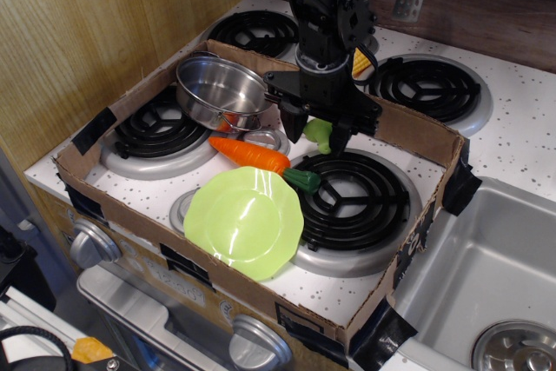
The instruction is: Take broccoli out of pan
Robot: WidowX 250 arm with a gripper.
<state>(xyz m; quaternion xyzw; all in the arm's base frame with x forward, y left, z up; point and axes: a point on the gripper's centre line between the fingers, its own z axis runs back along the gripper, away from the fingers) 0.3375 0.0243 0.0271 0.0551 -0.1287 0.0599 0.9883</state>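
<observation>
Near the centre of the cardboard tray (408,132), at about 1 o'clock from the green plate (244,221), the gripper (316,130) hangs low over the white speckled table (530,123), which is a stovetop. Its jaws stand spread, one dark finger at about 9 o'clock of the broccoli (320,134) and the other at about 3 o'clock; whether either finger actually touches the floret cannot be told from this view. The broccoli sits between them, just above or on the surface beside the front right burner (352,197), whose black coil lies at roughly 5 o'clock from it.

The pan (222,93) is well clear of the broccoli, at about 10 o'clock from it, resting tilted on the front left burner (161,130) inside the tray, shiny and showing only a small red glint at its lower rim. A carrot (260,157) lies between pan and plate, its orange body pointing toward 10 o'clock and its dark green top toward 4 o'clock, just touching the edge of the front right burner. Off at 4 o'clock, outside the tray, is a steel sink (495,284).
</observation>
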